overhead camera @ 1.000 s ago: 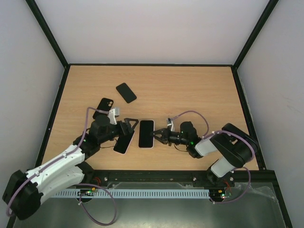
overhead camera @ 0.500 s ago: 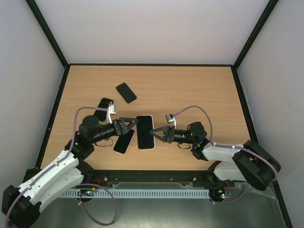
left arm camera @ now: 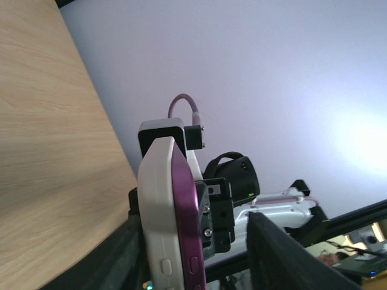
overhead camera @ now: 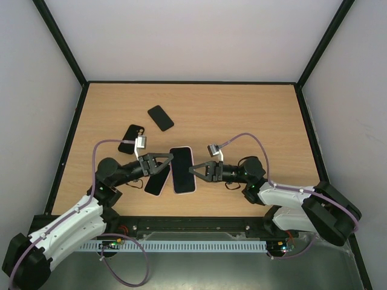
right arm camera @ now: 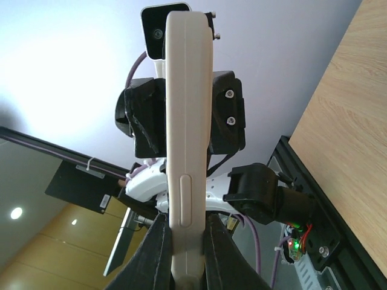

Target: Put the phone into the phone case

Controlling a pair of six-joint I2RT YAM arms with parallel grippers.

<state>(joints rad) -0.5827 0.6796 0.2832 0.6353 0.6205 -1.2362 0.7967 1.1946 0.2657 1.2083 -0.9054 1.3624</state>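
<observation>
A purple phone (left arm camera: 185,205) sits against a white case (left arm camera: 158,199). The pair is held off the table between both grippers in the top view (overhead camera: 182,170). My right gripper (overhead camera: 198,170) is shut on the case's right long edge; in the right wrist view its fingers (right arm camera: 158,241) pinch the cream case edge (right arm camera: 188,139). My left gripper (overhead camera: 162,162) is open at the case's left edge. In the left wrist view one finger (left arm camera: 121,254) lies by the case back and the other finger (left arm camera: 284,254) stands well clear of the phone.
A black phone (overhead camera: 156,180) lies on the wooden table (overhead camera: 254,115) just under the left gripper. A black case with a camera cutout (overhead camera: 130,138) and another black phone (overhead camera: 160,118) lie farther back left. Black frame rails edge the table.
The phone and case have risen off the table and shifted slightly left, held by the right gripper. The left arm has drawn back and risen, its open gripper still at the case's left edge.
</observation>
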